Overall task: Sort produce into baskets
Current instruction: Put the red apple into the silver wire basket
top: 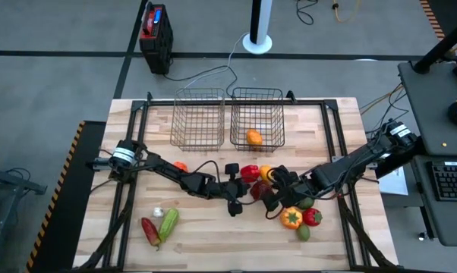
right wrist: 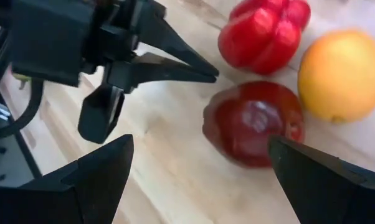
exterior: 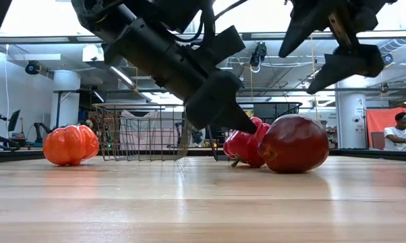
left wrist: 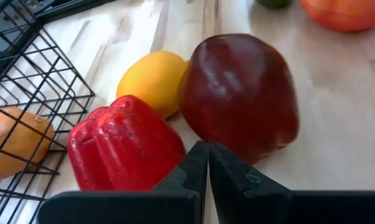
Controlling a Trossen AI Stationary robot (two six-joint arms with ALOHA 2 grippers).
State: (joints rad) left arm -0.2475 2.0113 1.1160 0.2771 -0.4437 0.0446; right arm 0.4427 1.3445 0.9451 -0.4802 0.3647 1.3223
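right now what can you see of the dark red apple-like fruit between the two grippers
The dark red, glossy, rounded fruit looks smooth-skinned with bright highlights, more maroon than the bright red bell pepper beside it. It rests on the pale wooden table, near the front of the right-hand wire basket. The pepper and a yellow lemon-like fruit lie close beside it. The shut left gripper points at it; the open right gripper hovers over it. Nothing grips it.

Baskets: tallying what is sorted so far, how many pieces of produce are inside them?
1. An orange fruit lies in the right basket; the left basket holds nothing visible. All other produce is on the table.
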